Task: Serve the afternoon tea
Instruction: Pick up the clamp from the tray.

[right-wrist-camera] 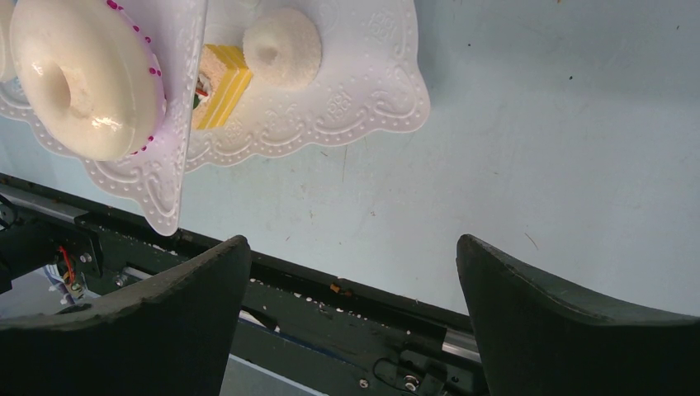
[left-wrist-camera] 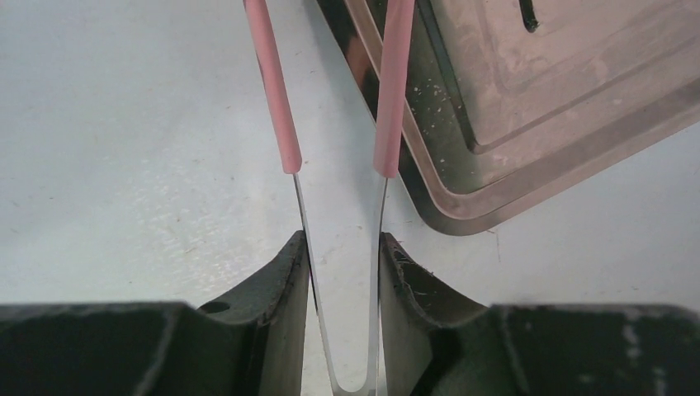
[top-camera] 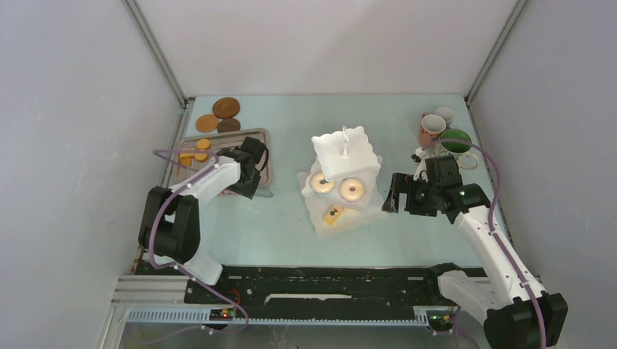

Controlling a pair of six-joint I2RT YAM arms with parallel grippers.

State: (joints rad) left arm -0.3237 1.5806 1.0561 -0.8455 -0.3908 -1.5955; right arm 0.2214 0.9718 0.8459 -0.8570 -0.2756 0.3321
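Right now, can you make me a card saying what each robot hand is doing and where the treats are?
Left gripper: shut on tongs, by tray corner
Right gripper: open, empty, beside stand
Donuts: two on middle tier
Cake: bottom tier
Biscuits: on tray
Mugs: far right corner
Coasters: far left corner

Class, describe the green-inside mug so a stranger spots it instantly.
On the table, three mugs cluster at the far right corner. The target mug is the nearest one; only its inside is green, unlike the pink mug and small pale mug.
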